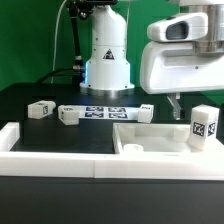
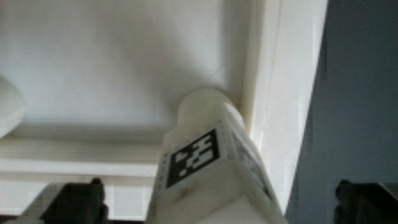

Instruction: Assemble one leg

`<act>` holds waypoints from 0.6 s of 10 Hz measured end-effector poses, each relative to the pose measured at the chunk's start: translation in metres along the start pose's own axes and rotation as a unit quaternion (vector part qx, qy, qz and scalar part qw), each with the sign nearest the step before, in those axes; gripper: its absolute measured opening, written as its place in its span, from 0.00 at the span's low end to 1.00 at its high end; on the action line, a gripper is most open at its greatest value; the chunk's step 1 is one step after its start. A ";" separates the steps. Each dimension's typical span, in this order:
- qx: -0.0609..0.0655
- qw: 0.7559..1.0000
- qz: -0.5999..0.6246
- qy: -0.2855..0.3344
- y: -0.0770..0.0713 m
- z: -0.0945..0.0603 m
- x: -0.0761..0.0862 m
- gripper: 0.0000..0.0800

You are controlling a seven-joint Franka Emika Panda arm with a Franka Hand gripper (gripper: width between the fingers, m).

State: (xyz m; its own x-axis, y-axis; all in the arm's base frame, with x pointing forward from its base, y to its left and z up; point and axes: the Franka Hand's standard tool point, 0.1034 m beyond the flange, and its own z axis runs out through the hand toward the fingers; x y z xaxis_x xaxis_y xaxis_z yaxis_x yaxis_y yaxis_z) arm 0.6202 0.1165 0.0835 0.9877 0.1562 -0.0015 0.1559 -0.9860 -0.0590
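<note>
One leg (image 1: pixel 204 124) stands upright on the wide white panel (image 1: pixel 150 133) near the exterior view's right edge, its tag facing the camera. My gripper (image 1: pixel 193 104) hangs just above it, open. In the wrist view the leg (image 2: pixel 214 150) rises between my two dark fingers (image 2: pixel 75 203), with a gap on each side, so nothing is gripped. The panel (image 2: pixel 107 80) lies beneath it. Three more legs lie on the black table, one (image 1: pixel 40 109) at the left, one (image 1: pixel 68 114) beside it and one (image 1: pixel 145 113) near the panel.
The marker board (image 1: pixel 105 112) lies flat in front of the robot base (image 1: pixel 107 60). A long white border rail (image 1: pixel 60 145) runs along the front. The panel's raised edge (image 2: pixel 285 60) borders dark table (image 2: pixel 365 90).
</note>
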 end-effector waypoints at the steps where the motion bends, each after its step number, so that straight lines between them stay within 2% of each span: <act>1: -0.007 1.000 -0.028 -0.002 0.000 0.002 0.000 0.81; 2: -0.016 0.997 -0.079 0.000 -0.001 0.002 0.001 0.81; 5: -0.016 0.989 -0.147 -0.001 0.000 0.002 0.001 0.81; 6: -0.016 0.989 -0.147 -0.001 0.000 0.002 0.001 0.67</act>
State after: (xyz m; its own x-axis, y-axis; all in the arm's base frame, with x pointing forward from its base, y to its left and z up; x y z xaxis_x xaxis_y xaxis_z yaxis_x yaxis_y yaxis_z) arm 0.6211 0.1167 0.0814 0.8996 0.4366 0.0088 0.4367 -0.8992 -0.0257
